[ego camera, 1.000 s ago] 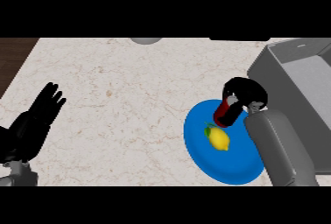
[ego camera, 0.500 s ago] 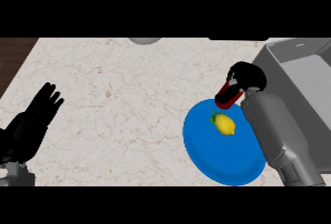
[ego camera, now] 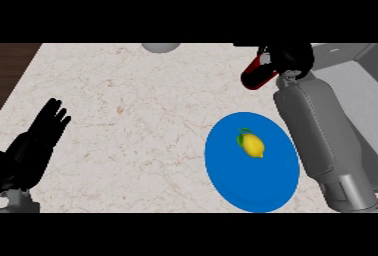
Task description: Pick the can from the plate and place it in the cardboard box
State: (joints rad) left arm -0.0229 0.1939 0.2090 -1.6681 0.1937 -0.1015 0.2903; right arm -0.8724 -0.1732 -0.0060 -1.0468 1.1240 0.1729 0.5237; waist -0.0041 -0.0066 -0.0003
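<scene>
Gripping with right hand (ego camera: 294, 56): fingers are curled round the far end of the can (ego camera: 256, 76) and hide that end.

- **Can position:** it is off the plate (ego camera: 251, 187), over the counter (ego camera: 133, 100), just beside the near-left wall of the cardboard box (ego camera: 345, 51) and not yet over the opening.
- **Step in hand, my read:** transport to the box, roughly mid-task. The pick looks done and the place is not.
- **Can axis:** the long axis runs on a diagonal, tilted and not upright. The free end points down-left in the head view, toward the plate side, and the gripped end points up-right toward the box. I can't tell which end is the top.

How I'd do this well:
- Carry right across the wall with the free end clear of the rim. That trailing end is what I expect to clip.
- Get the whole can over the opening before lowering, not just the hand.
- Lower in along the can's long axis, or level it first, so it doesn't hang up on the wall.
- Uncurl the fingers only once it is low inside.

The forearm lies along the plate's right edge. The lemon (ego camera: 253, 145) sits mid-plate, well apart from the can, so I see no conflict there.

Left hand (ego camera: 38, 145) is spread flat, resting at the view's left edge and holding nothing.
</scene>
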